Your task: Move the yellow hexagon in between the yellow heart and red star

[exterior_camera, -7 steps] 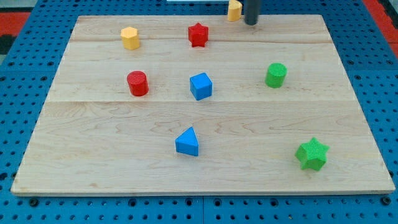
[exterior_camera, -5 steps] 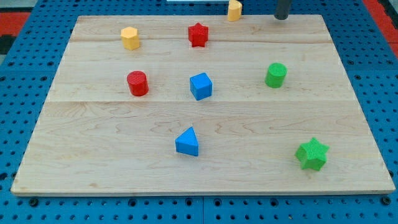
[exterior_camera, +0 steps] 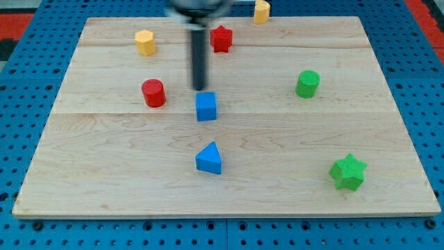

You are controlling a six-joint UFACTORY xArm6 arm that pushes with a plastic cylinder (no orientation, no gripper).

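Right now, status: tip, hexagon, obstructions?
My tip just above the blue cube. Yellow hexagon untouched, left of the red star. Yellow heart top edge.

The dark rod hangs straight down from a blurred mount at the view's top, left of centre, and my tip [exterior_camera: 200, 88] sits low on the surface, upright, a smear of motion blur softening the whole shaft.

A pale wooden board [exterior_camera: 388, 104] of joined planks fills most of the view — evenly lit, with faint grain and two seams running across. Around it lies a blue perforated surface [exterior_camera: 28, 229], with red corners [exterior_camera: 424, 12] at the view's top.
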